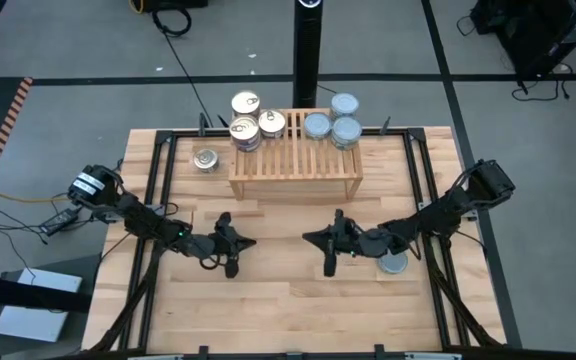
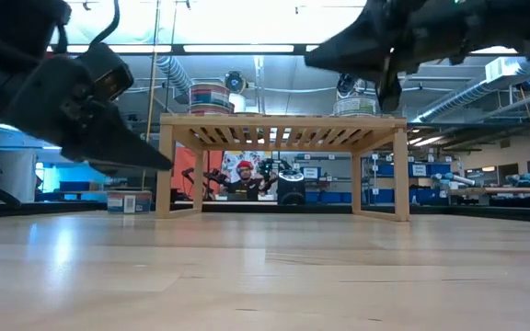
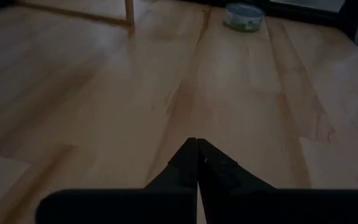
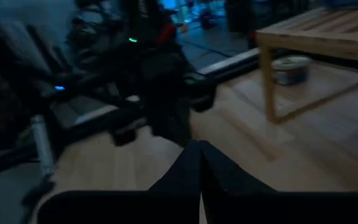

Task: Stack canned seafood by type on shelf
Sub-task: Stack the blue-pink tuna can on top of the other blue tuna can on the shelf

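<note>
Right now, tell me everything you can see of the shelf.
The shelf is a low light-wood rack with a slatted top of parallel bars and open sides. It stands upright at the table's far middle. Gold-lidded tins sit stacked on its left rear part, blue-silver tins on its right rear. Neither hand touches it.

My arms are matte black and jointed, my left arm (image 1: 133, 215) white-labelled, my fingers (image 3: 194, 165) tapering to wedges.

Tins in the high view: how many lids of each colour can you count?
Gold lids: 4
Blue-silver lids: 4
Total: 8 lids showing; any tins stacked beneath them are hidden.
</note>
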Available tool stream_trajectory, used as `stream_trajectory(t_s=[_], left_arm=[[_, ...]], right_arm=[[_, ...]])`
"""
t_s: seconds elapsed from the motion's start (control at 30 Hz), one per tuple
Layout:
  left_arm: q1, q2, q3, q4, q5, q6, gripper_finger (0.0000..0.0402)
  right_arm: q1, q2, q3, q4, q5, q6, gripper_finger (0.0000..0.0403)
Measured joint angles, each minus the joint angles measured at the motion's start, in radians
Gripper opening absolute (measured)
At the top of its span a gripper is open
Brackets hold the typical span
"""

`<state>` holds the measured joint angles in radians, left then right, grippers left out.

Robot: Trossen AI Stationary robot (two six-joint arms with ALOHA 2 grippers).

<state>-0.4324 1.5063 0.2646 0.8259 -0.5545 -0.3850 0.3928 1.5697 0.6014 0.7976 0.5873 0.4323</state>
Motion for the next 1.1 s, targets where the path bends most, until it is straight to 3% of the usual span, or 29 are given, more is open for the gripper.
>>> stream_trajectory(t_s=[0.17,0.3,0.43,0.6,0.8,0.93,1.1], left_arm=[[0.033,-0.001,0.033,-0.008,0.043,0.044,0.0007],[0.059,-0.043,0.082,-0.121,0.107,0.066,0.0007],[0.066,-0.126,0.189,-0.43,0.108,0.096,0.0007],[0.065,-0.231,0.415,-0.99,0.081,0.085,0.0007],[0.066,-0.287,0.629,-1.611,-0.123,-0.078,0.0007],[0.082,-0.346,0.679,-1.801,-0.239,-0.245,0.0007],[0.145,-0.456,0.644,-1.853,-0.261,-0.33,0.0007]], right_arm=[[-0.031,0.0,0.0,-0.025,-0.003,-0.081,0.0007],[-0.062,-0.002,0.0,-0.013,-0.003,-0.158,0.0007],[-0.083,-0.002,0.0,-0.013,-0.003,-0.199,0.0007],[-0.092,-0.011,0.0,-0.012,-0.011,-0.244,0.0007],[-0.1,-0.06,0.0,-0.046,-0.018,-0.293,0.0007],[-0.102,-0.103,0.0,-0.092,-0.017,-0.3,0.0007],[-0.101,-0.16,0.0,-0.174,-0.017,-0.303,0.0007]])
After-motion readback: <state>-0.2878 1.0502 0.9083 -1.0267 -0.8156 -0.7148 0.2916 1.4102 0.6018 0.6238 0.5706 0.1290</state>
